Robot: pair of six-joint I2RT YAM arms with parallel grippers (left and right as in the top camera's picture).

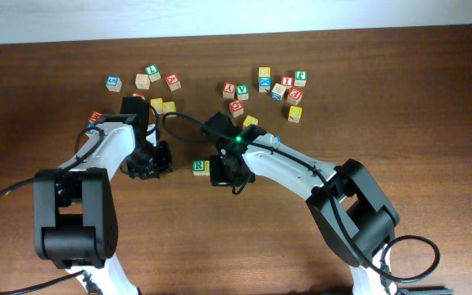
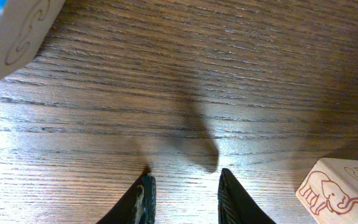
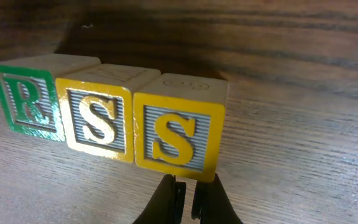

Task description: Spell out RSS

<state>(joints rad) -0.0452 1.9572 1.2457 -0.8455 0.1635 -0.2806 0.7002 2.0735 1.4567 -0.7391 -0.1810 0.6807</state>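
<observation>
Right wrist view: R cube, middle S cube and end S cube sit in one row on the wooden table. Sides are touching, letter faces point at the camera, and it reads R-S-S left to right. R has a green border, both S have yellow.

Right gripper has its fingers pressed together with nothing between them. The tips are just in front of the end S cube; can't tell if they touch it.

Overhead only shows the R cube and part of the middle S cube at centre table. The right gripper body covers the end S cube and the rest of the middle one there. It also shows the other loose cubes scattered along the far side, well apart from the row.

Left gripper: left wrist view has the jaws parted over bare wood, gripping nothing. An elephant-face cube is off to one side near the fingers, and a blue-edged cube is at the frame corner. Overhead puts this gripper beside the row, not touching it.
</observation>
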